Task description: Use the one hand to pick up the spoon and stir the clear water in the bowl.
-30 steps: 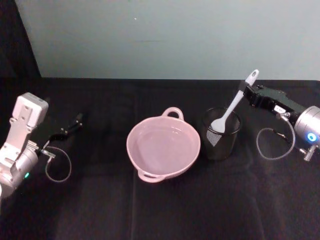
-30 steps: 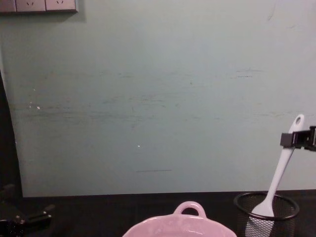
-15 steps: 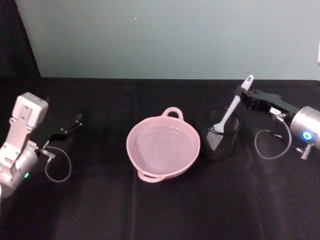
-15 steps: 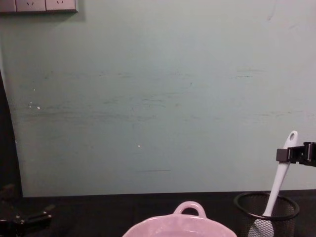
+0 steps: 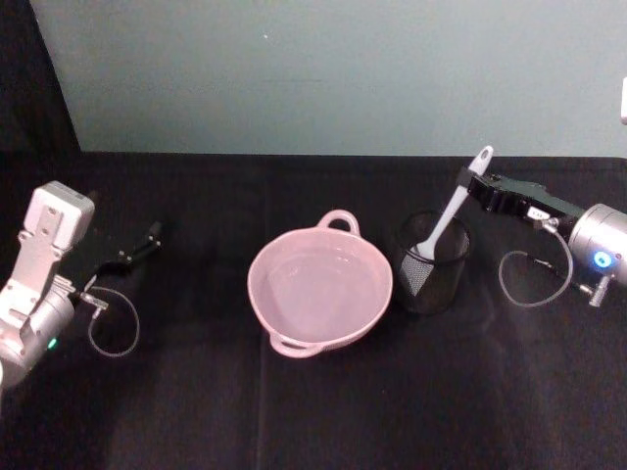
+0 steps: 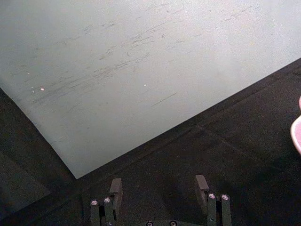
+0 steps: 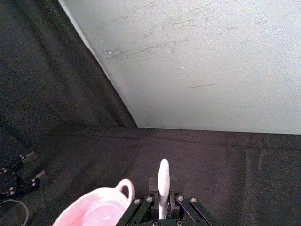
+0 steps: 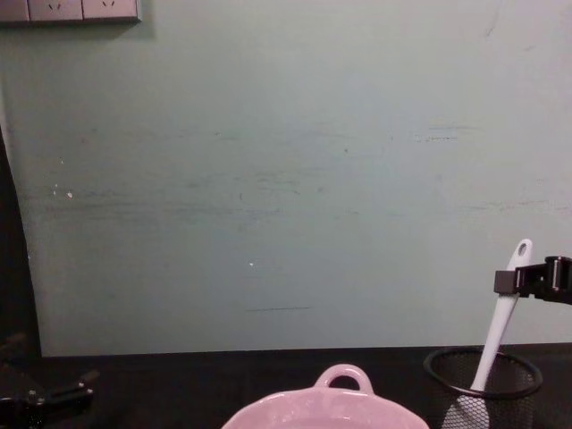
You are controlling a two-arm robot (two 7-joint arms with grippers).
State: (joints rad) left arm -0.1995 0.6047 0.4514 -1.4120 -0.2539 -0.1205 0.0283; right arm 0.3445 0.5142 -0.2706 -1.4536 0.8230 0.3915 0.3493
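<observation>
Right hand (image 5: 468, 182) at the far right of the black-draped bench (image 5: 313, 392), closed on the upper handle of the white spoon (image 5: 449, 212), just below the small hole at the handle's tip. Black fingers (image 8: 506, 281) clamped either side of the handle in the chest view, with the tip poking up past them; silver wrist with a blue glowing ring behind, trailing a loop of thin cable (image 5: 534, 279). Spoon tilted, upper end leaning toward the right hand, bowl end down inside the black wire-mesh cup (image 5: 432, 262), resting against the inner mesh. Mesh cup upright, just right of the pink bowl (image 5: 320, 289), close beside it but whether touching cannot be told. Pink bowl near the middle of the bench, wavy rim, one loop handle toward the wall and another toward the robot, clear water inside. From the right wrist view, spoon handle (image 7: 163, 187) standing up between the gripping fingers, pink bowl's rim and loop handle (image 7: 125, 187) just beside. Left hand (image 5: 134, 250) parked low at the left side of the bench, well apart from the bowl, fingers (image 6: 115, 187) spread and holding nothing. Pale green wall (image 8: 286, 179) behind the bench.
</observation>
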